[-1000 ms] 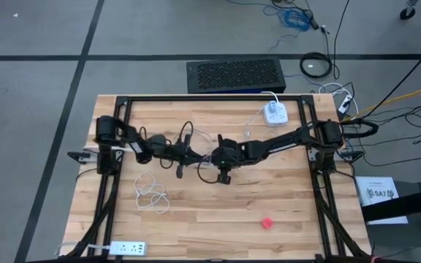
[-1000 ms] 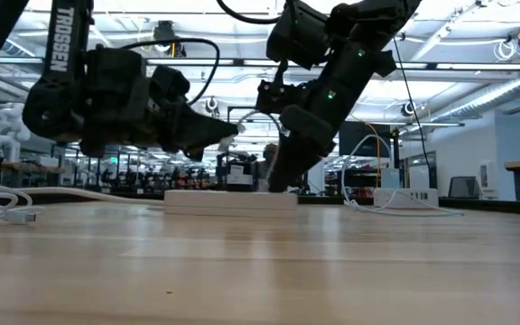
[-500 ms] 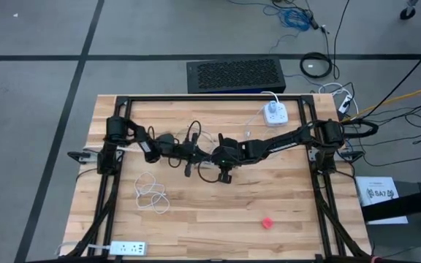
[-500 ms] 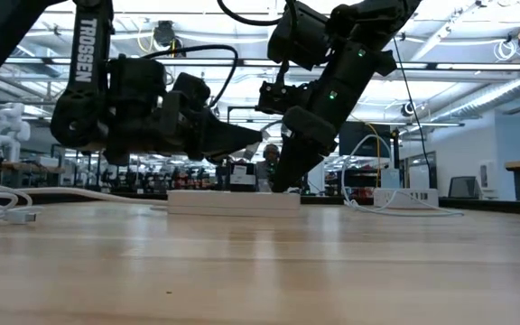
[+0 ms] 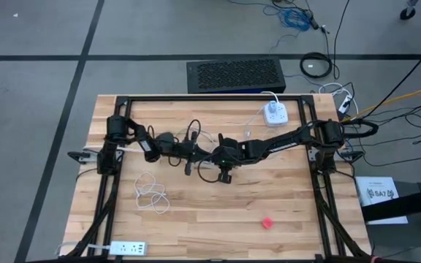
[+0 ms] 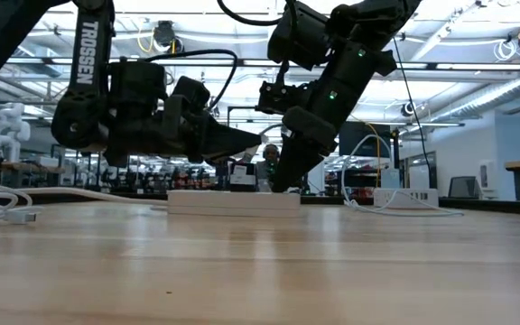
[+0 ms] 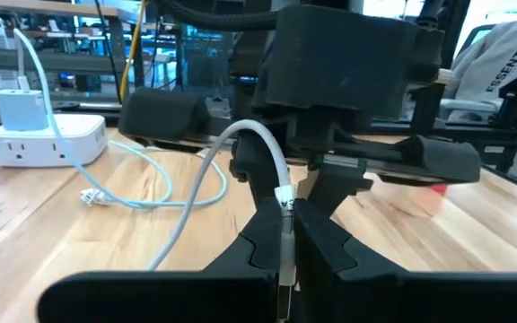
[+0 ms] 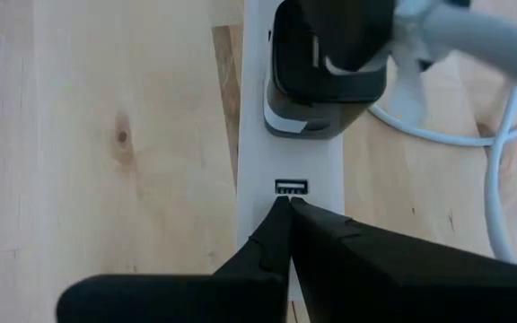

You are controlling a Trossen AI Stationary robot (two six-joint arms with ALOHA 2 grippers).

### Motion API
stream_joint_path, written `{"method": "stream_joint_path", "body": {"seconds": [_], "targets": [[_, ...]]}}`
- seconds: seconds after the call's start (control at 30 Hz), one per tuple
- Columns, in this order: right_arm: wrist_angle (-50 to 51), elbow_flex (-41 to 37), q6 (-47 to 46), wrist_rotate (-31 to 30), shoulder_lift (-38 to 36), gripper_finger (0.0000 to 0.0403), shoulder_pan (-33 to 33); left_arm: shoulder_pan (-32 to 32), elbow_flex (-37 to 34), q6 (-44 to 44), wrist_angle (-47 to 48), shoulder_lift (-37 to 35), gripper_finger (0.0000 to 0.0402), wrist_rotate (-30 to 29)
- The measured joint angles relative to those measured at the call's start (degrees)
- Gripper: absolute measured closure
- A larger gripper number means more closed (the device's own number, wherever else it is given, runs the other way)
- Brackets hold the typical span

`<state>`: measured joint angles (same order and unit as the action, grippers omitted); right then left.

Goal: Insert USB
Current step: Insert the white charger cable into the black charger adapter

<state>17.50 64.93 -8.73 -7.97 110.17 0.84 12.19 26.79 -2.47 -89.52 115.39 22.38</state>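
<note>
Fingers of the left gripper [image 7: 285, 235] pinch a white USB plug [image 7: 284, 203] whose cable [image 7: 196, 175] loops back over the wooden surface [image 5: 196, 212]. It hangs above the surface, just beside the right gripper [image 8: 291, 201]. The right gripper's fingers are pressed together, tips touching a white power strip [image 8: 317, 179] right at its USB port [image 8: 292, 187], next to a dark adapter [image 8: 326, 76] plugged into the strip.

A white USB cable [image 7: 206, 176] with a small metal plug [image 7: 284, 235] hangs above the flat white power strip [image 8: 290, 196], whose USB port [image 8: 292, 187] faces up.
</note>
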Motion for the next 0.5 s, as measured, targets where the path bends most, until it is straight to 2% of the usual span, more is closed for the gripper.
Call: {"method": "stream_joint_path", "body": {"seconds": [0.5], "targets": [[0.0,0.0,0.0,0.0,0.0,0.0403,0.0,-0.7,0.0,-0.7,-0.1,2.5,0.0384,-1.5]]}}
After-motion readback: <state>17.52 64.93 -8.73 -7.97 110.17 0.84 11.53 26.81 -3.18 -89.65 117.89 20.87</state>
